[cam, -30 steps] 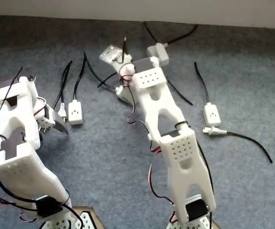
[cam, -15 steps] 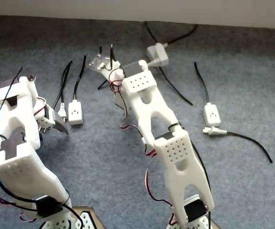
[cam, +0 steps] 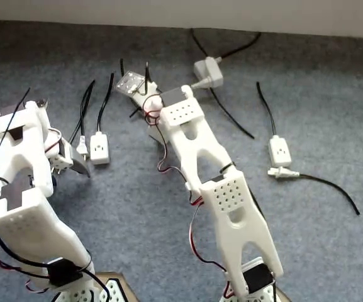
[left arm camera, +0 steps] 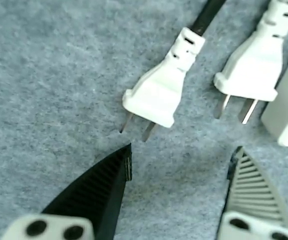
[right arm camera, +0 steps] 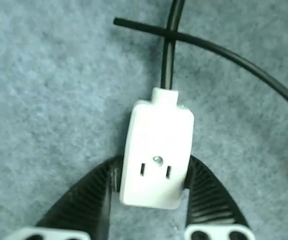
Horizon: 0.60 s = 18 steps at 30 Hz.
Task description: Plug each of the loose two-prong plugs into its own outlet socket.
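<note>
The right gripper [right arm camera: 153, 172] pinches an outlet socket [right arm camera: 157, 145] by its sides over the carpet [right arm camera: 44, 90]; the left gripper [left arm camera: 182, 157] gapes just short of a loose plug [left arm camera: 156, 95]. I'd keep the socket level and grab that plug's body, never the prongs [left arm camera: 136, 127].

Soft, even daylight fills the high view. The grey carpet [cam: 137, 207] is lit flatly and dims a little toward 12 o'clock, under a bright pale strip [cam: 294, 16]. The white left arm [cam: 21, 163] and right arm [cam: 197, 138] show no glare and cast only faint, soft-edged shadows. In the left wrist view a plug [left arm camera: 158, 90] throws weak shadows under its prongs. In the right wrist view the outlet socket [right arm camera: 156, 155] shows up clearly.
</note>
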Tool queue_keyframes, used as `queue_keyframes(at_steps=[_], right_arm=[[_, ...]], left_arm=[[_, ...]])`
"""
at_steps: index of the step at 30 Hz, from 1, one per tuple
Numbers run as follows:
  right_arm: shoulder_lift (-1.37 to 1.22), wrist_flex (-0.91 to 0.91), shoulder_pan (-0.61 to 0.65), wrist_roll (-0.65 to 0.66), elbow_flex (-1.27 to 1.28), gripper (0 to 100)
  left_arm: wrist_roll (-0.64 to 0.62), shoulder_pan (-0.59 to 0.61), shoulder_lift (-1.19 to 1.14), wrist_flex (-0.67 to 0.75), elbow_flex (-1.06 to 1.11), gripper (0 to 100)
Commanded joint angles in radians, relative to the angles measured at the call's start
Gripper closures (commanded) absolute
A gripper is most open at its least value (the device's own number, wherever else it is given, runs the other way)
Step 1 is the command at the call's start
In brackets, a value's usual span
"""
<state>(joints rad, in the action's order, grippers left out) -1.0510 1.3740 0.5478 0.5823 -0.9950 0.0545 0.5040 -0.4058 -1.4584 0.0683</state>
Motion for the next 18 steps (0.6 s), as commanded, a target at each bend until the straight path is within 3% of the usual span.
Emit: queue_keyframes(at_steps=[1, 10, 14, 18], right_arm=[[0.054, 0.091, -0.001, 0.002, -0.002, 93.7], [0.305, 0.386, 0.016, -0.069, 0.001, 97.2], [0.38, 0.39, 0.01, -0.178, 0.085, 97.2], [0.45, 0.389, 0.01, -0.13, 0.274, 97.2]], left_arm=[[-0.006, -0.015, 0.007, 0.009, -0.004, 69], [-0.009, -0.019, 0.007, 0.009, -0.004, 69], [-0.009, -0.019, 0.007, 0.009, -0.004, 69], [-0.009, -0.019, 0.007, 0.005, -0.004, 69]])
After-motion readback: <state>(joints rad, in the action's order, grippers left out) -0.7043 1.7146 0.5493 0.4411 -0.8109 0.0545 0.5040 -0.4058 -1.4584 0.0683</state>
